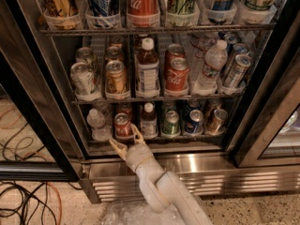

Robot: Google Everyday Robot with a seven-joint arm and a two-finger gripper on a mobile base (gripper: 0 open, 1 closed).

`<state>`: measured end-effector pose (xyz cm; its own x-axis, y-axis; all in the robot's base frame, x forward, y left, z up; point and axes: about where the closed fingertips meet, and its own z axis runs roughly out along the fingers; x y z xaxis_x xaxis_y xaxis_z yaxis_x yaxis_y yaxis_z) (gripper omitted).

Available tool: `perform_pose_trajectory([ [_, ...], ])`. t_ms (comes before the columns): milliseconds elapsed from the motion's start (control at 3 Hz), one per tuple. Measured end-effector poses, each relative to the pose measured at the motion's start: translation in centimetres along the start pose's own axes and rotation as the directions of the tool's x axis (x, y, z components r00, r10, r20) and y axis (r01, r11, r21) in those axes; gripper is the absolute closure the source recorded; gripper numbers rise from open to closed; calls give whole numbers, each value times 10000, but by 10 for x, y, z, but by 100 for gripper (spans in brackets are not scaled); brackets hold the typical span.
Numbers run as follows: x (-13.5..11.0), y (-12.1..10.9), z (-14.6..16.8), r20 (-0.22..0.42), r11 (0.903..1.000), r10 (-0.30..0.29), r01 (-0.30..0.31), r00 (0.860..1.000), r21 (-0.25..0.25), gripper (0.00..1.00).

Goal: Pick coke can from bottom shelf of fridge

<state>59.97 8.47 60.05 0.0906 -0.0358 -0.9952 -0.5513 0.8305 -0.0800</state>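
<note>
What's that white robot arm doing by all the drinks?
The robot arm is stretched up to the fridge. Its gripper sits at the front edge of the bottom shelf with its fingers open, right in front of the small red coke can. It has not grabbed the can yet. The can stands between a water bottle and a brown bottle.

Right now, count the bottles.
4: middle shelf, juice bottle centre and water bottle right; bottom shelf, clear bottle left and dark bottle centre. Others may hide. Open gripper before the coke can.
</note>
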Motion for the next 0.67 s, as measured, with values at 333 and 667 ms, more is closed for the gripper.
perform_pose_trajectory([
  [333,0,3,6,24,9999,-57,57,10000,120,37],
  [667,1,1,12,18,9995,-91,90,10000,318,37],
])
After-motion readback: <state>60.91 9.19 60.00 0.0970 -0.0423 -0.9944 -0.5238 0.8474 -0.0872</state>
